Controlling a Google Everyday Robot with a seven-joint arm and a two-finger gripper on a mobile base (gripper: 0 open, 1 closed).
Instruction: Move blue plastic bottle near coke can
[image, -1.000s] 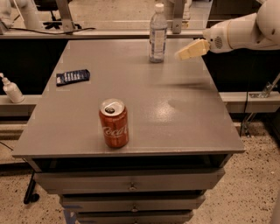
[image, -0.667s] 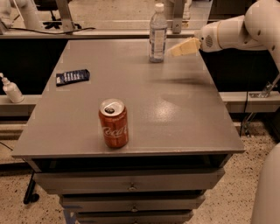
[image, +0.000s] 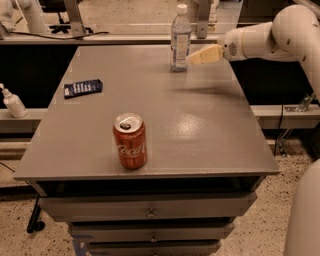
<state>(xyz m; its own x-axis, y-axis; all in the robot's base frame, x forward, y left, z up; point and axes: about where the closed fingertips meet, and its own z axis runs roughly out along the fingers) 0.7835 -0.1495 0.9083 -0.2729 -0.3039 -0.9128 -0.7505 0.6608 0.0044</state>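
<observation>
Nearer than before, the gripper (image: 195, 58) sat just right of the upright bottle (image: 180, 41), far behind the can (image: 130, 142), its opening impossible to tell; a sideways bump could topple the bottle.

Single camera stood high off the near edge of the grey table (image: 200, 130), tilted down and facing its far edge at middling range; the whole top and the drawer fronts (image: 150, 205) were in frame. Gripper (image: 192, 59) was at upper right, just beside the blue plastic bottle (image: 180, 37) at top centre. Coke can (image: 130, 140) sat nearest the lens, lower centre-left.
</observation>
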